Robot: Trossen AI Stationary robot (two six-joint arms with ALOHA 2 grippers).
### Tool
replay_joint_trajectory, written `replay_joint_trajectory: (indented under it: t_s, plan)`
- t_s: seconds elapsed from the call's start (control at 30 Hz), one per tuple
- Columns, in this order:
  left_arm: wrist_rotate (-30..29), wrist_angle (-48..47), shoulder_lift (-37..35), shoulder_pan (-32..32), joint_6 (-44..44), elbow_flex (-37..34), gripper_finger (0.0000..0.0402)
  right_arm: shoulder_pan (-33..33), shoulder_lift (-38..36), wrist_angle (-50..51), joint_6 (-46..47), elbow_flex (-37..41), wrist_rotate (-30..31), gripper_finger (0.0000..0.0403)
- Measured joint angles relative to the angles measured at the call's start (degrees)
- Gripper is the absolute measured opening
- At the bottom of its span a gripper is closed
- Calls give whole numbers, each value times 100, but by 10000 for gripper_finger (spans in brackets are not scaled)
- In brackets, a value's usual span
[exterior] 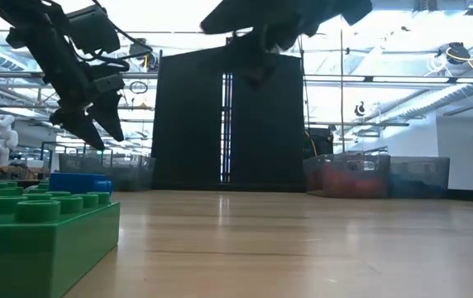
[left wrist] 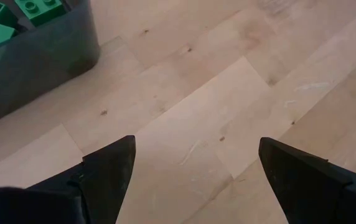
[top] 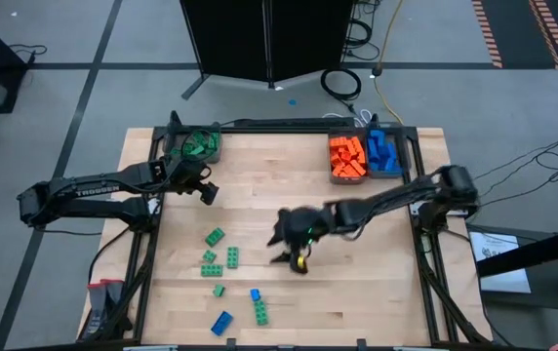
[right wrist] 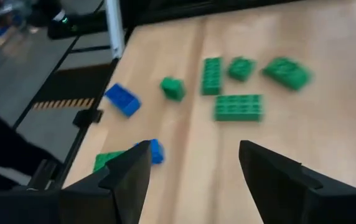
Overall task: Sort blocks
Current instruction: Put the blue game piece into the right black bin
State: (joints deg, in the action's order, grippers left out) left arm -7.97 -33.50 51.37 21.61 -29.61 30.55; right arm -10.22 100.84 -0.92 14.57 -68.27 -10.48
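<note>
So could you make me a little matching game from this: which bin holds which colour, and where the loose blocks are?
Things:
1. Bin by the left claw
2. Bin in the middle of the far edge
3. Bin at the far right corner
4. Loose blocks

Descriptions:
A. blue blocks
B. lying on the bare table, near side
C. green blocks
D. orange blocks

Pairs: 1-C, 2-D, 3-A, 4-B

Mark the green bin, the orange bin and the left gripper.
green bin [top: 174,156]: high view, on its near rim.
orange bin [top: 349,179]: high view, on its near rim.
left gripper [top: 206,193]: high view, midway between its open fingers.
</note>
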Motion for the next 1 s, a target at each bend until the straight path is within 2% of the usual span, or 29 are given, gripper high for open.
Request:
replay_joint_trajectory:
  t_s: [0.17,0.37,0.57,0.77,1.0]
  plan:
    - [0,0,0,0,0,0,343,-384,856,25,-286,-651,2,238]
    - [0,0,-2,0,0,0,343,-512,1706,482,-657,-1609,4,239]
    - [0,-4,-1,0,1,0,343,-627,2307,835,-693,-2246,-21,274]
    - [0,-7,0,0,2,0,343,-812,2562,992,-621,-2498,-13,315]
    - [0,-2,0,0,4,0,343,-857,2570,1028,-549,-2498,227,322]
